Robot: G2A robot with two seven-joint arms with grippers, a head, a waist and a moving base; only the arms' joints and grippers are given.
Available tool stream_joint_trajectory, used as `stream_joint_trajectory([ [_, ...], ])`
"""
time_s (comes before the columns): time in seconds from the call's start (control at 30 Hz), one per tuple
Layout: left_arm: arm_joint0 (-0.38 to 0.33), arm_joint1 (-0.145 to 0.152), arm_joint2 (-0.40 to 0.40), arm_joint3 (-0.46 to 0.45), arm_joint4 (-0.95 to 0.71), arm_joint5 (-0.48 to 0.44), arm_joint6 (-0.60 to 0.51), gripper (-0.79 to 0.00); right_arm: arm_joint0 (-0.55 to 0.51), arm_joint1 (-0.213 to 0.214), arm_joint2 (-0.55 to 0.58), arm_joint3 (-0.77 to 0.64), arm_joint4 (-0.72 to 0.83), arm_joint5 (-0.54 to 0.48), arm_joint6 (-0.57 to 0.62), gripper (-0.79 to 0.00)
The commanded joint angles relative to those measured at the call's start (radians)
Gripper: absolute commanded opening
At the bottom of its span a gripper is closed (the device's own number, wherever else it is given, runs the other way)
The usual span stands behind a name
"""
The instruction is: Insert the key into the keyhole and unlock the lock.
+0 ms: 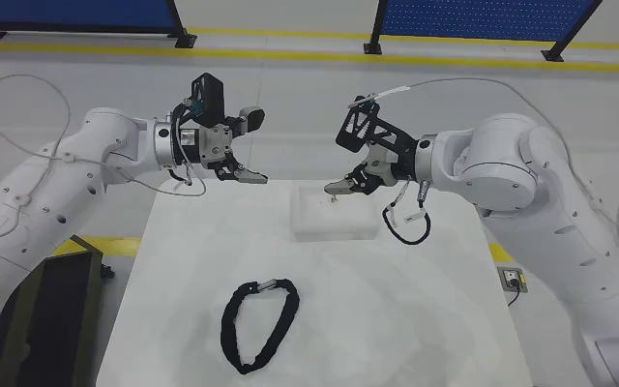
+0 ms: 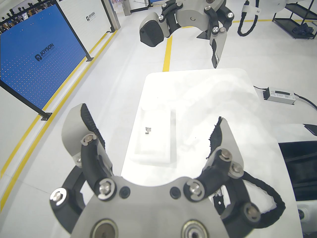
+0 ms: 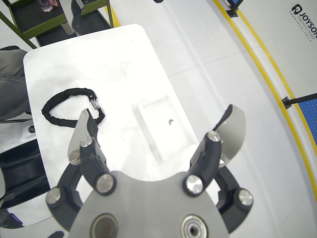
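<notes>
Key (image 2: pixel 148 130) is what I'm watching: a tiny silvery piece with a darker end, lying flat on the floor of the shallow white tray (image 2: pixel 171 134), a little left of centre in the left wrist view. It is too small for me to make out its teeth. In the top view the tray sits at the far edge of the white table (image 1: pixel 387 310), just right of centre in the frame. The chain lock (image 1: pixel 229 327) lies well apart from it, lower and left of centre: a closed loop in a black fabric sleeve, its ends joined by a short silver barrel (image 1: pixel 263 286) at the top of the loop. My right gripper (image 3: pixel 158 108) hangs over the tray with its jaws spread wide and nothing between them, and the key shows in the gap between its fingers (image 3: pixel 89 125). My left gripper (image 1: pixel 256 148) hovers past the table's far left corner, upper left of centre in the top view, also wide and holding nothing.
</notes>
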Motion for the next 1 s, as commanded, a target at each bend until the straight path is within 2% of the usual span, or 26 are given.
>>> stream_joint_trajectory([
  [0.0, 0.000, 0.000, 0.000, 0.000, 0.000, 0.000, 0.000, 0.000, 0.000, 0.000, 0.000, 0.000, 0.000, 0.000, 0.000, -0.001],
  [0.97, 0.000, 0.000, 0.000, 0.000, 0.000, 0.000, 0.000, 0.000, -0.011, 0.000, -0.003, 0.005, -0.014, 0.011, -0.006, 0.000],
])
